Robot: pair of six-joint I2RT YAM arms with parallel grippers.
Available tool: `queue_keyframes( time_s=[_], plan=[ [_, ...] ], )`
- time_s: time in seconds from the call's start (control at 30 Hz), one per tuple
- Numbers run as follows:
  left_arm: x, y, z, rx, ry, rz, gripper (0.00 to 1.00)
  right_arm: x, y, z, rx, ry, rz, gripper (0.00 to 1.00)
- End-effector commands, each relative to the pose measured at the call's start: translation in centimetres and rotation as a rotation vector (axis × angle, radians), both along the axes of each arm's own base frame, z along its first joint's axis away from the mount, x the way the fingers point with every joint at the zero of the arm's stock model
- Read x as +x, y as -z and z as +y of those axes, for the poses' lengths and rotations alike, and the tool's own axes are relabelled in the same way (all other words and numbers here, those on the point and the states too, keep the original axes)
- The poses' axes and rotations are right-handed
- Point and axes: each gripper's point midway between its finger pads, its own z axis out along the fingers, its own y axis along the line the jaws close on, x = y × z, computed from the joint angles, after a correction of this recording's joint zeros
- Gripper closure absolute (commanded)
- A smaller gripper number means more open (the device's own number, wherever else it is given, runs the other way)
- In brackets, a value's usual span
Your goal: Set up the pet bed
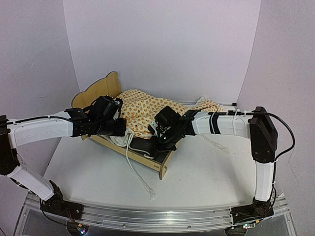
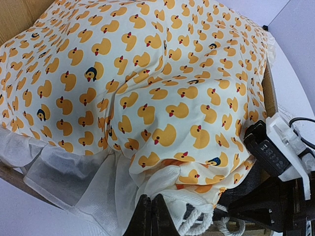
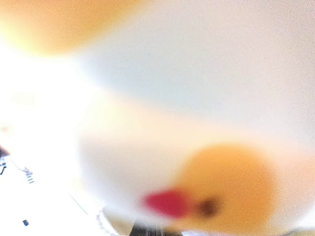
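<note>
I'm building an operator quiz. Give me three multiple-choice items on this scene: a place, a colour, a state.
1. The duck-print bedding lies: A on the pet bed; B on the floor; C folded by the arm bases.
2. Most printed ducks are: A green; B yellow-orange; C purple.
3. The left gripper is: A wide open; B out of view; C shut.
Key: A, it covers the frame below the headboard; B, the left wrist view shows them close up; C, its jaws meet at bunched white fabric.

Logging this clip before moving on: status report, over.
Left gripper shut, pinching duck-print bedding at its ruffle. Right gripper shut, pressed into same bedding. Pet bed upright, bedding bunched on it. White cord trails over frame edge.
</note>
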Motion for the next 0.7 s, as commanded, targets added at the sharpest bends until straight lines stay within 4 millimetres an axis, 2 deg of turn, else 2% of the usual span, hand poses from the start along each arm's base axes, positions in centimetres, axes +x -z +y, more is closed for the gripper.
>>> queue_keyframes(
  time_s=[0.0, 0.17, 0.27, 0.33, 0.5, 0.67],
  plan=[
    [1.0, -2.3, -0.4, -0.049, -0.018, -0.060, 1.00, -0.9, -2.7, 1.7, 0.115, -0.021, 0.014, 1.00],
    [1.0, -2.3, -0.5, -0.055, -0.017, -0.057, 1.00, -0.7, -1.8, 2.3, 0.073, -0.041, -0.058, 1.00],
    [1.0, -2.4, -0.5, -0.058, -0.016, -0.058, 1.00, 0.6, -1.7, 2.3, 0.024, -0.045, -0.141, 1.00],
    [0.9, -2.4, -0.4, -0.057, -0.017, -0.058, 1.00, 1.4, -2.9, 1.6, -0.013, -0.048, -0.214, 1.00],
    [0.8, -2.6, 0.1, -0.055, -0.029, -0.068, 1.00, 3.2, -7.6, -0.7, -0.117, -0.112, -0.422, 1.00],
    [0.9, -2.5, 0.1, -0.053, -0.036, -0.070, 1.00, 3.1, -10.0, -0.8, -0.115, -0.186, -0.485, 1.00]
  ],
)
